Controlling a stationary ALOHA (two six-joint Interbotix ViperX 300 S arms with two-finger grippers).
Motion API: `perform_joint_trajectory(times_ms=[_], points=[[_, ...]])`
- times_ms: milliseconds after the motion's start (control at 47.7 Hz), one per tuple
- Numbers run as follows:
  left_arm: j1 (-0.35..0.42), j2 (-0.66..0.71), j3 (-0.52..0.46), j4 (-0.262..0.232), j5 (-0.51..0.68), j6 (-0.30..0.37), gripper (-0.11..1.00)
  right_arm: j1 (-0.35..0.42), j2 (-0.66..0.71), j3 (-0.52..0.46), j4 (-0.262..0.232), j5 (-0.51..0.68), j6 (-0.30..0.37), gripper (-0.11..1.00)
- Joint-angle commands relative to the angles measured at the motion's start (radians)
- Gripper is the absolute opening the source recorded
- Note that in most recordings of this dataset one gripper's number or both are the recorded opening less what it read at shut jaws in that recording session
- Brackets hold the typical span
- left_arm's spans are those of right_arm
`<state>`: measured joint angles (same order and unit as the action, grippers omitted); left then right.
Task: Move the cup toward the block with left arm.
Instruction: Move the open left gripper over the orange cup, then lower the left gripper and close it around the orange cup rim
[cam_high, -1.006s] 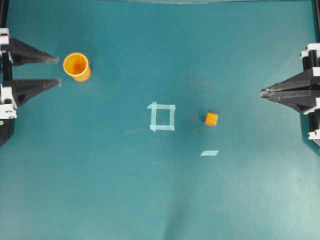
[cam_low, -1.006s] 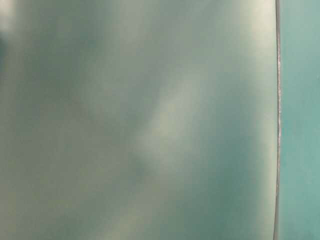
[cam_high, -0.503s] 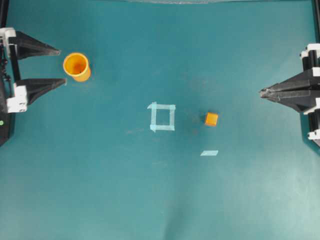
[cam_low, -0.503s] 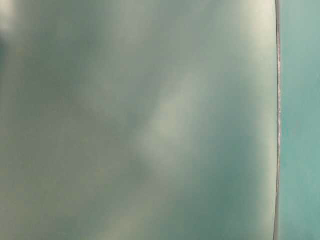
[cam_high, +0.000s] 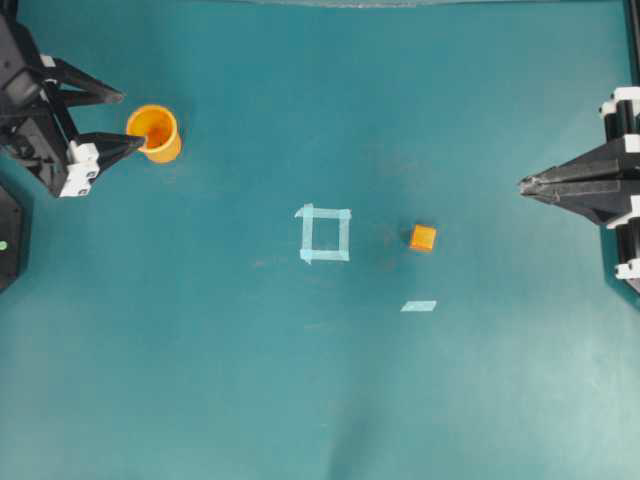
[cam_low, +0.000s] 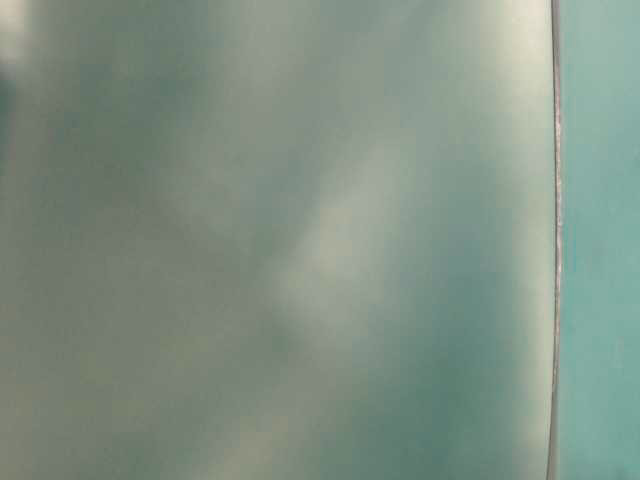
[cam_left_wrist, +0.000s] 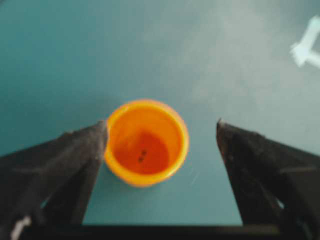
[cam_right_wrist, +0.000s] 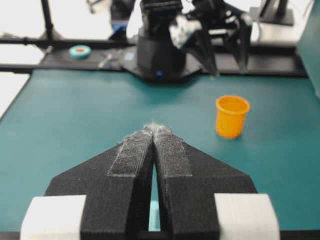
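The orange-yellow cup (cam_high: 153, 133) stands upright at the far left of the teal table. My left gripper (cam_high: 132, 120) is open just left of it. In the overhead view its lower finger (cam_high: 120, 147) reaches the cup's rim. In the left wrist view the cup (cam_left_wrist: 146, 142) sits between the jaws, against the left finger (cam_left_wrist: 85, 150), with a gap to the right finger (cam_left_wrist: 250, 155). The tiny orange block (cam_high: 423, 237) lies right of centre, far from the cup. My right gripper (cam_high: 525, 184) is shut and empty at the right edge, also in its wrist view (cam_right_wrist: 154, 129).
A pale tape square outline (cam_high: 325, 233) lies between cup and block. A pale tape strip (cam_high: 419, 306) lies below the block. The right wrist view shows the cup (cam_right_wrist: 232, 116) across the table. The table-level view is a blur.
My left gripper has swung right and turned toward the cup, so its lower finger now reaches the rim. The cup, the block and the right gripper have not moved.
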<state>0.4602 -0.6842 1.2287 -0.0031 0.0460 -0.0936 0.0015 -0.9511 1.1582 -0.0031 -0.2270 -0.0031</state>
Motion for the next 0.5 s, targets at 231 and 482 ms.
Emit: perform_joint_trajectory(times_ms=[231,482], points=[[0.006,0.112,0.061,0.0,-0.152,-0.051,0.84,0.002,0.017,-0.025,0.0,-0.005,-0.002,0.0],[0.006,0.17,0.1,-0.002,-0.219,-0.083,0.84,0.002,0.017,-0.025,0.0,0.006,-0.002,0.0]])
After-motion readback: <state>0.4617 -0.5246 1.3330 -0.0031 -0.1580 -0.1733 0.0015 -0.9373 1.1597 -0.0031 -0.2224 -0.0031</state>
